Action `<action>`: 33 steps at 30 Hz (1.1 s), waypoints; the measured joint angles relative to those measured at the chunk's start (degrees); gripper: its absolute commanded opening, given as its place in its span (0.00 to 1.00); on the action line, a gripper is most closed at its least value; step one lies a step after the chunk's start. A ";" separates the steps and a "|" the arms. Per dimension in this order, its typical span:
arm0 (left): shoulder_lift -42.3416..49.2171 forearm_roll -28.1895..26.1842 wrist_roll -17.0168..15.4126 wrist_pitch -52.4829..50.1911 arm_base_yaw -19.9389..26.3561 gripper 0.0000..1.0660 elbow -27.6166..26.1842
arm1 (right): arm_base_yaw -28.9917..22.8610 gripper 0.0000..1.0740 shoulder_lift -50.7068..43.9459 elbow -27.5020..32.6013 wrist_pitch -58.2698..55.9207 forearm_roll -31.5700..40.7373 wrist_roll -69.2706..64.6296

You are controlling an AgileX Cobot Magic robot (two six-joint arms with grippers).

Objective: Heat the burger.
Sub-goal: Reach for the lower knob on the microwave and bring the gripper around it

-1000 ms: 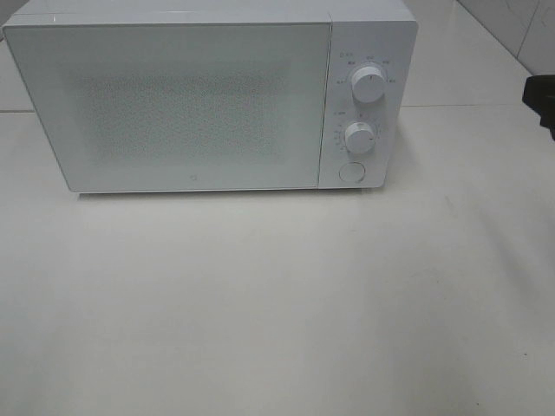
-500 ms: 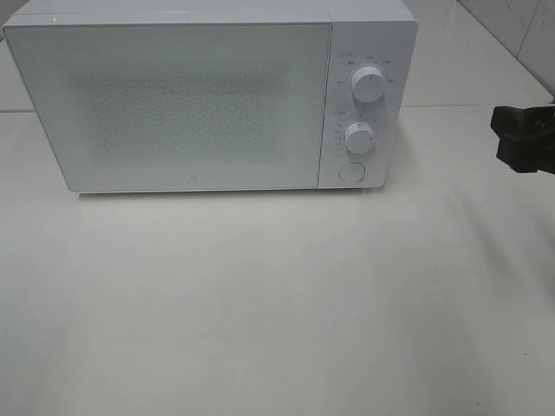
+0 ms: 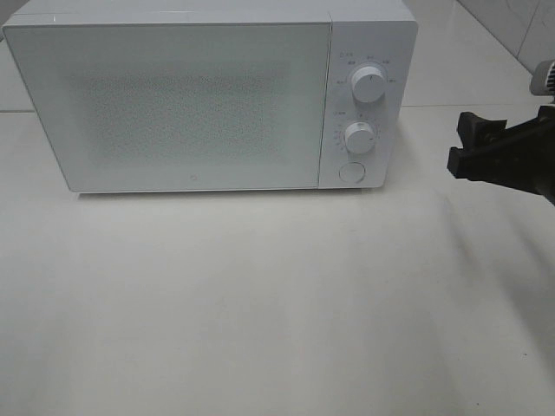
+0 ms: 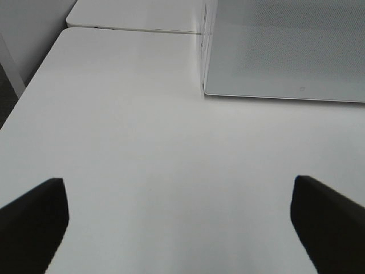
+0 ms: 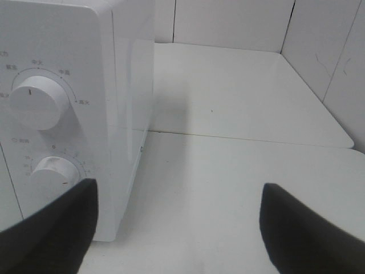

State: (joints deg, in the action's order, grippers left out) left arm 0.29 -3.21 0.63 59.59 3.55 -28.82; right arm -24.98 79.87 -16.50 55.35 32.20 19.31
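White boxy microwave oven (image 3: 199, 95) at the back of the glossy white bench (image 3: 260, 303), speckled door shut. On its right panel, round white upper dial (image 3: 368, 86), round white lower dial (image 3: 359, 137), round white button (image 3: 350, 172) below. Black right end effector (image 3: 461, 143) near that panel, apart from it, spread wide, empty. Black left end effector (image 4: 179, 222) over the bench before the door's left corner, likewise spread, gripping nothing. Burger unseen in every view; cannot tell where.

We count one microwave (image 3: 199, 95), two dials, upper dial (image 3: 368, 86) and lower dial (image 3: 359, 137), one round button (image 3: 350, 172), and two grippers: left gripper (image 4: 178, 185), right gripper (image 3: 458, 143).
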 measured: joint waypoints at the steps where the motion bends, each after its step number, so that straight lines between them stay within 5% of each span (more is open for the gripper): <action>1: 0.00 0.00 0.00 0.00 0.00 0.92 0.00 | -0.97 0.71 0.34 0.00 0.74 1.26 0.29; 17: 0.00 0.00 0.00 0.00 0.00 0.92 0.00 | -15.76 0.71 10.20 -2.23 11.17 17.82 1.49; 33: 0.00 0.00 0.00 0.00 0.00 0.92 0.00 | -19.25 0.71 18.45 -10.31 12.03 19.31 1.55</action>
State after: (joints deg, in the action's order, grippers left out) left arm 0.29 -3.21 0.63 59.59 3.55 -28.82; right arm -44.23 98.32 -26.81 67.38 51.51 20.86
